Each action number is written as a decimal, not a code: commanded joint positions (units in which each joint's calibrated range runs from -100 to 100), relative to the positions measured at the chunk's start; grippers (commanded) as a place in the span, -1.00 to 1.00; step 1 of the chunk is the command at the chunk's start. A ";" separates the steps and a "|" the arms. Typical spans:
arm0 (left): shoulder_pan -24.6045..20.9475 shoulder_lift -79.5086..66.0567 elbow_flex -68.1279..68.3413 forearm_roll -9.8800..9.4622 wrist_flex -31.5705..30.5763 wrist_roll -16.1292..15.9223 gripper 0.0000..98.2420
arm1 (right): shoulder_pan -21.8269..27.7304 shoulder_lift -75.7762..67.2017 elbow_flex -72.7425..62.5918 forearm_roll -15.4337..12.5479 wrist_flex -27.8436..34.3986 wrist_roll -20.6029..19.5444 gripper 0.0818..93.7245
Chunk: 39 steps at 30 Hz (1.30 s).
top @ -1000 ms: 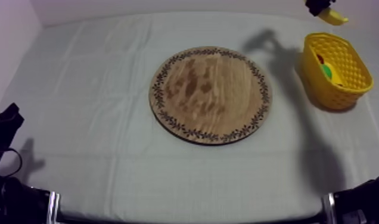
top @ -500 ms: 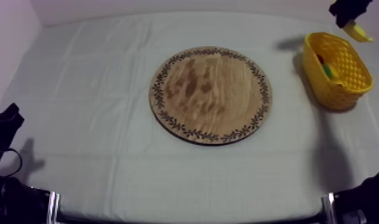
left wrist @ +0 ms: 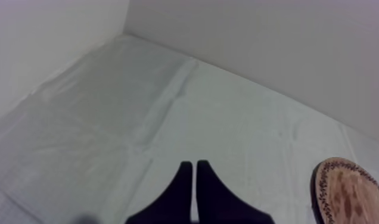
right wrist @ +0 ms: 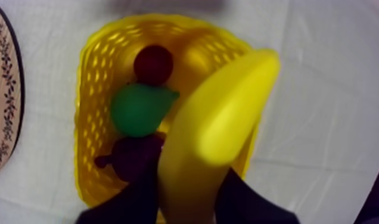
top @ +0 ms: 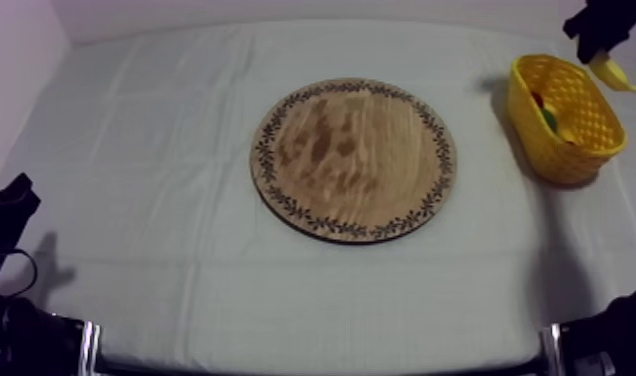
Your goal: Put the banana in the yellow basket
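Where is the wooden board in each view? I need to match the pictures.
Top view: the wooden board lies mid-table, left of the yellow basket.
Left wrist view: the board lies on the cloth, beyond the shut left gripper.
Right wrist view: the board lies beside the basket.
Shared landmark: its patterned rim.

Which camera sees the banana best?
The right wrist view: the banana looms large in the right gripper, over the yellow basket. The top view catches a small yellow bit. The left wrist view faces cloth.
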 commanded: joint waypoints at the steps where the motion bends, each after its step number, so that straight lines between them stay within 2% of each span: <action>1: 0.01 0.00 -0.01 0.00 -0.01 -0.01 -1.00 | -0.05 0.08 1.37 -0.28 -0.14 -0.07 -0.68; 8: 0.01 0.00 -0.01 0.00 -0.01 -0.01 -1.00 | 0.07 2.38 4.23 -0.99 -1.31 -0.32 -0.68; 18: 0.01 0.00 -0.01 0.00 -0.01 -0.01 -1.00 | -0.03 8.47 8.47 -1.70 -6.17 -0.59 -0.64; 24: 0.01 0.00 -0.01 0.00 -0.01 -0.01 -1.00 | -0.13 11.32 9.56 -2.45 -8.95 -0.61 -0.53; 27: 0.01 0.00 -0.01 0.00 -0.01 -0.01 -1.00 | -0.19 12.02 9.68 -2.53 -9.82 -0.79 -0.34; 34: 0.01 0.00 -0.01 0.00 -0.01 -0.01 -1.00 | -0.22 12.40 9.46 -2.43 -10.84 -1.25 0.37; 39: 0.01 0.00 -0.01 0.00 -0.01 -0.01 -1.00 | -0.10 11.92 9.62 -2.50 -11.18 -1.33 0.72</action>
